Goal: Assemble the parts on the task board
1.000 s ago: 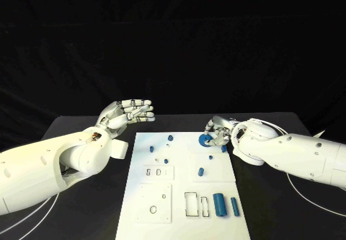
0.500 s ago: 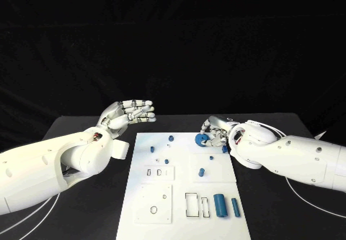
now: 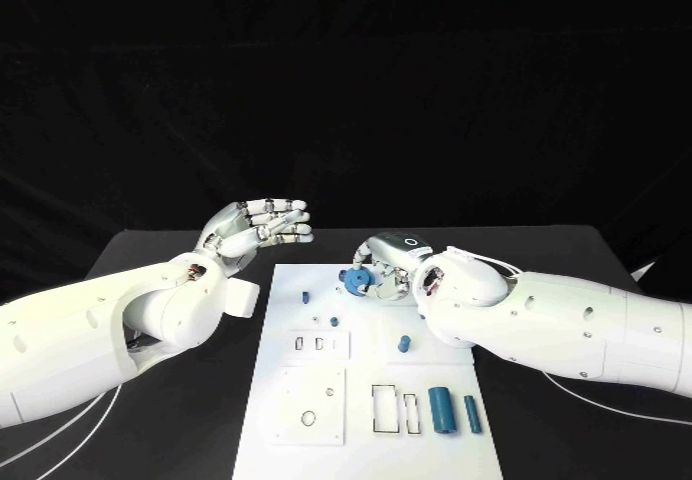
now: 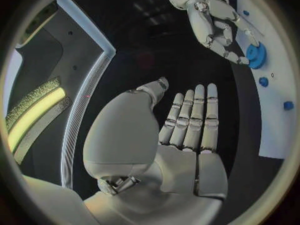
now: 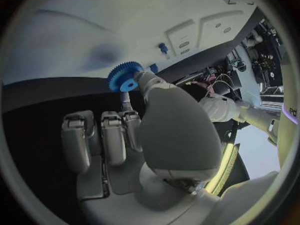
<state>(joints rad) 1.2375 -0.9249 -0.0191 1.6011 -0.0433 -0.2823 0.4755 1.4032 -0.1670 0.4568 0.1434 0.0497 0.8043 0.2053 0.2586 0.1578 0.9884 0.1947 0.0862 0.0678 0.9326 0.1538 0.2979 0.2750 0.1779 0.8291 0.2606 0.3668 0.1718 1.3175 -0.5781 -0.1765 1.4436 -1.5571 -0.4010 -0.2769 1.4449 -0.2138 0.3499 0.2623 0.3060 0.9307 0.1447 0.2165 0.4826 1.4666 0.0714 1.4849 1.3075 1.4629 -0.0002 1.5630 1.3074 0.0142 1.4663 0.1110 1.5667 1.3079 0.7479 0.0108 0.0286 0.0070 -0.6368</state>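
My right hand [image 3: 387, 268] holds a blue gear [image 3: 355, 281] in its fingertips just above the far end of the white task board [image 3: 372, 420]. The right wrist view shows that gear [image 5: 124, 77] pinched at the fingertips [image 5: 145, 80], and in the left wrist view the gear [image 4: 255, 54] hangs under the right hand [image 4: 215, 22]. My left hand [image 3: 263, 226] is raised off the board's far left corner, palm inward, fingers together and slightly curled, holding nothing. Small blue pegs [image 3: 304, 297] stand in the board. Two blue cylinders [image 3: 438, 412] lie at its near right.
Rectangular slots [image 3: 387, 409] and a round hole [image 3: 307, 418] are cut in the near half of the board. A blue peg [image 3: 404, 344] stands mid-board, just left of my right forearm [image 3: 577, 325]. Black tabletop [image 3: 159, 440] flanks the board on both sides.
My right hand has carried the blue gear leftward along the board's far end, from the right edge to about the middle. The left hand has stayed put.
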